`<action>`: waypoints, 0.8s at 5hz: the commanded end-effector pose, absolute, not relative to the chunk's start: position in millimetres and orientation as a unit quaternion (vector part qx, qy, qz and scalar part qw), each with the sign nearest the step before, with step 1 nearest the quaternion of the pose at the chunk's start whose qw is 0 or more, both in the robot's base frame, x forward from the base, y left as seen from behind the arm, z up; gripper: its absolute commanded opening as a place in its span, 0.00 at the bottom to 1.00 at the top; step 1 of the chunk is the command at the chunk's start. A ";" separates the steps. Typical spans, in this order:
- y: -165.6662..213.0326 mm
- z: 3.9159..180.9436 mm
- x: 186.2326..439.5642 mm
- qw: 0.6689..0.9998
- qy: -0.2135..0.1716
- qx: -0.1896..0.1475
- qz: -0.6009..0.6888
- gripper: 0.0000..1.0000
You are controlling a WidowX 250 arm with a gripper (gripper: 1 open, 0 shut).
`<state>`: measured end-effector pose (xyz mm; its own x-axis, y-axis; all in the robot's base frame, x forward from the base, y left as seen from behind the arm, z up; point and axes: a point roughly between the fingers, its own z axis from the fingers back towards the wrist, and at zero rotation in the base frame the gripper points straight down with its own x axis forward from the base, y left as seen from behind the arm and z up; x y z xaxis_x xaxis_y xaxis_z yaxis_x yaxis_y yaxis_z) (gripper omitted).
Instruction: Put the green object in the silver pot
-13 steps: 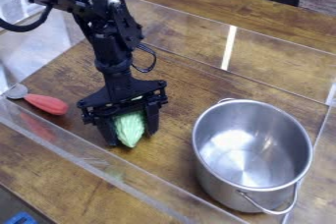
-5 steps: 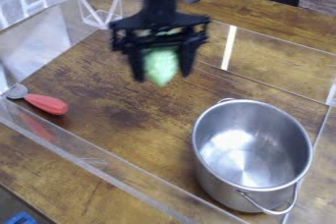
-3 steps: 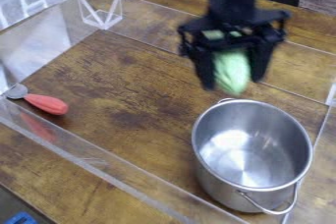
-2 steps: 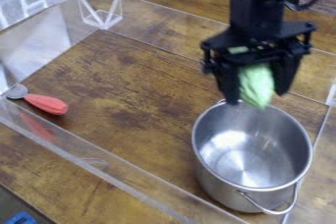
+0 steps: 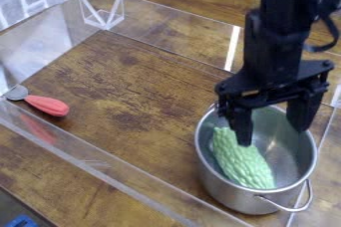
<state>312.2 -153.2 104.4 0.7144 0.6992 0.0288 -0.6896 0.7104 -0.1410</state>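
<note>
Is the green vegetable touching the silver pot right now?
Touching: the camera view shows the green vegetable lying inside the silver pot, leaning on its wall.

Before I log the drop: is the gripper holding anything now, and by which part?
Nothing is held: the gripper is open above the pot, and the green object lies inside.

Your claw (image 5: 272,119): one, black, pointing downward, its two fingers spread apart. Your arm (image 5: 286,32): one, black, rising directly above the claw.
</note>
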 end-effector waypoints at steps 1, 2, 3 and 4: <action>-153.8 113.3 311.3 0.918 -0.062 -0.095 0.380 1.00; -152.2 102.7 310.0 0.914 -0.066 -0.107 0.386 1.00; -150.2 92.8 308.2 0.910 -0.067 -0.120 0.391 1.00; -147.1 98.2 309.4 0.915 -0.078 -0.104 0.382 1.00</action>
